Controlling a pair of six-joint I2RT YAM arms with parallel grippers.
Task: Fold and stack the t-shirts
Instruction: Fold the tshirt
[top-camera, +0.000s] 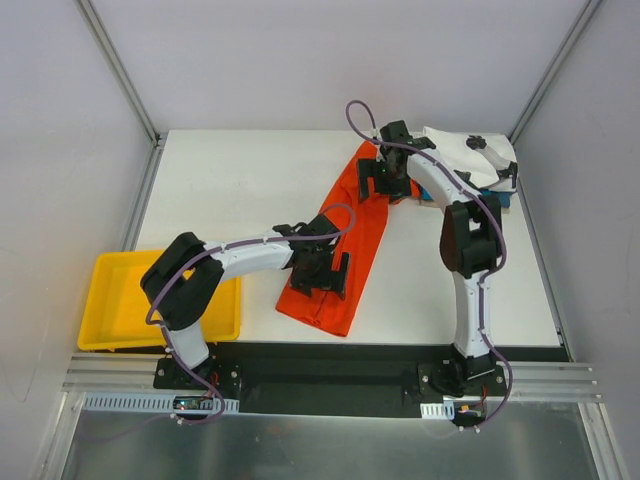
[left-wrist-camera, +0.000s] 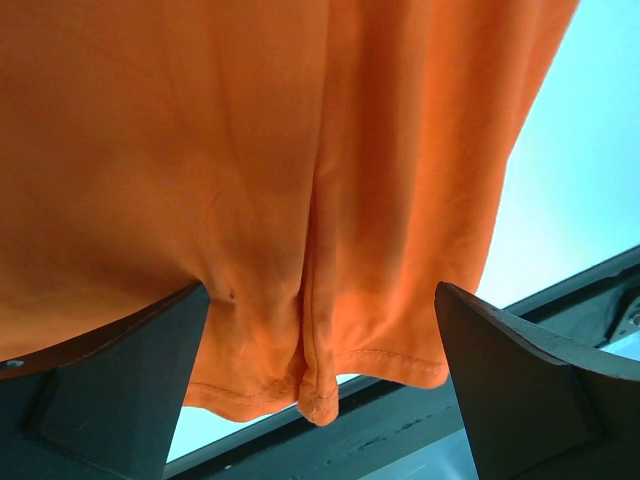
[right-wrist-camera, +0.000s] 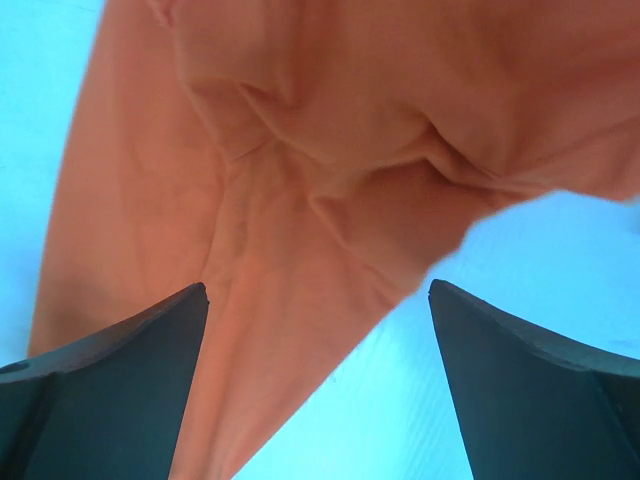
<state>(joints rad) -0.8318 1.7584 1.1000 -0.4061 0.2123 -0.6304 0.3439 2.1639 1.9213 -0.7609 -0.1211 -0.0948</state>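
An orange-red t-shirt (top-camera: 355, 235) lies as a long narrow strip, running from the back middle of the table toward the front edge. My left gripper (top-camera: 322, 278) hovers open over its near end. In the left wrist view the stitched hem (left-wrist-camera: 330, 365) lies between the spread fingers (left-wrist-camera: 120, 390) of this gripper (left-wrist-camera: 320, 292). My right gripper (top-camera: 386, 186) stands open over the shirt's far end, and its wrist view shows wrinkled orange cloth (right-wrist-camera: 300, 200) under the gripper (right-wrist-camera: 318, 290). A white t-shirt with black marks (top-camera: 462, 160) rests on a teal-blue one (top-camera: 503, 198) at the back right.
A yellow plastic tray (top-camera: 110, 305) sits at the front left corner, partly off the white table (top-camera: 230, 190). A dark rail (top-camera: 330, 352) runs along the table's front edge. Grey walls close in the back and both sides.
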